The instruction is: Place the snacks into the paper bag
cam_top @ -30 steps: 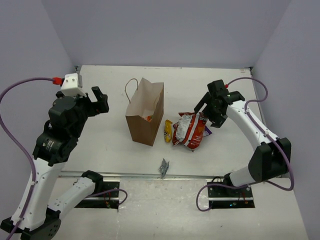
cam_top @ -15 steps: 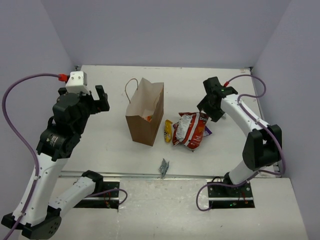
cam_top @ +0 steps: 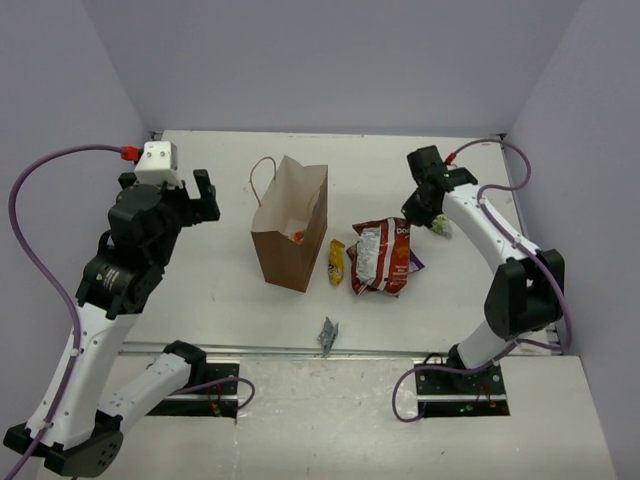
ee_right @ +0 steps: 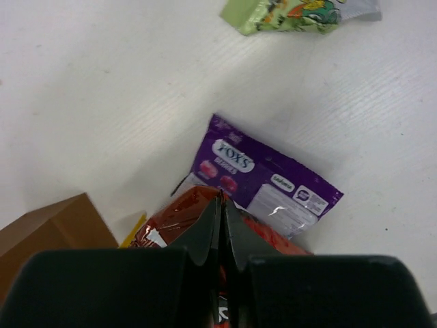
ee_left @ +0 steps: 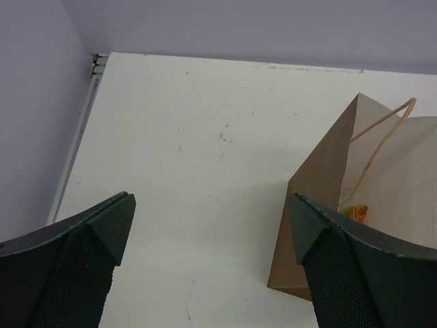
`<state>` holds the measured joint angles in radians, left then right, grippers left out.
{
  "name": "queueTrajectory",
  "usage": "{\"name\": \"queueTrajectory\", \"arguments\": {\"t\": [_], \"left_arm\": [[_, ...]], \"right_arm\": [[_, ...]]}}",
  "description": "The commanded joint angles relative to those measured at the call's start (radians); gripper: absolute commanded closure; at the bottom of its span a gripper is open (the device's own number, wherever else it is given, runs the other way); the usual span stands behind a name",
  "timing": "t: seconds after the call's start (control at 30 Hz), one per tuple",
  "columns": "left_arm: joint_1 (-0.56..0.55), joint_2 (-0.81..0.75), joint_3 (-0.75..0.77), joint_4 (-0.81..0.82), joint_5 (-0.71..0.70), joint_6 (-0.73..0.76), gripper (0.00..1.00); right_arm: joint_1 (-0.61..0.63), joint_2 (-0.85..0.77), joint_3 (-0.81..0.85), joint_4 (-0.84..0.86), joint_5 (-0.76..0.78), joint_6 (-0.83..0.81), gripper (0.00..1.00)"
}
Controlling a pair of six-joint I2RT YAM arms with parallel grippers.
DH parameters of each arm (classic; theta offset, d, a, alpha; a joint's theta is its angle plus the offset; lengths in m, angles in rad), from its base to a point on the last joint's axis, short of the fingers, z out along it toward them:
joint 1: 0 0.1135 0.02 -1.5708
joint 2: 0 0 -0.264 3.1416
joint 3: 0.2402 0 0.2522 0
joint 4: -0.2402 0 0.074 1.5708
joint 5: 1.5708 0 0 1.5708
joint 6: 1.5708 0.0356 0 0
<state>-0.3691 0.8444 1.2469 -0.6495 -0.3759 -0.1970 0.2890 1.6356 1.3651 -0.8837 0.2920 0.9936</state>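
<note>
The brown paper bag [cam_top: 288,228] stands upright with an orange packet [cam_top: 295,236] inside, also showing in the left wrist view as the orange packet [ee_left: 354,213] within the paper bag [ee_left: 321,198]. The slim yellow bar [cam_top: 336,262] lies just right of the bag. My right gripper [cam_top: 415,212] is shut on the top edge of the red-and-white chip bag [cam_top: 380,257]; in its wrist view the right gripper [ee_right: 223,205] pinches the chip bag [ee_right: 181,222] over the purple packet [ee_right: 266,188]. The pale green packet [ee_right: 287,14] lies beyond. My left gripper [ee_left: 212,212] hangs open left of the bag.
A small grey foil scrap [cam_top: 327,335] lies near the table's front edge. The bag's thin loop handle [ee_left: 379,143] sticks out at its far side. Walls close the table at the back and both sides.
My right gripper went from open to shut on the chip bag's top edge and drew back a little; the bag's upper end has pulled up. The left arm barely shifted.
</note>
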Motion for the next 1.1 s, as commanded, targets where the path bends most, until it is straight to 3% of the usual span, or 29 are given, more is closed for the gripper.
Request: {"name": "queueTrajectory", "arguments": {"t": [0.0, 0.13, 0.47, 0.7, 1.07], "left_arm": [[-0.004, -0.004, 0.006, 0.060, -0.021, 0.028, 0.00], [-0.004, -0.004, -0.003, 0.074, -0.018, 0.027, 0.00], [-0.004, 0.008, 0.006, 0.105, 0.043, 0.036, 0.00], [-0.004, -0.004, 0.016, 0.097, 0.051, 0.036, 0.00], [-0.004, -0.024, 0.026, 0.070, 0.042, 0.019, 0.00]], "right_arm": [[-0.001, -0.127, 0.091, 0.069, -0.072, -0.099, 1.00], [0.004, -0.204, 0.130, 0.241, -0.365, -0.243, 1.00], [0.032, -0.181, 0.541, 0.341, -0.710, -0.326, 1.00], [0.039, -0.092, 0.836, 0.373, -0.777, -0.247, 1.00], [0.071, -0.008, 0.945, 0.604, -0.925, -0.024, 1.00]]}}
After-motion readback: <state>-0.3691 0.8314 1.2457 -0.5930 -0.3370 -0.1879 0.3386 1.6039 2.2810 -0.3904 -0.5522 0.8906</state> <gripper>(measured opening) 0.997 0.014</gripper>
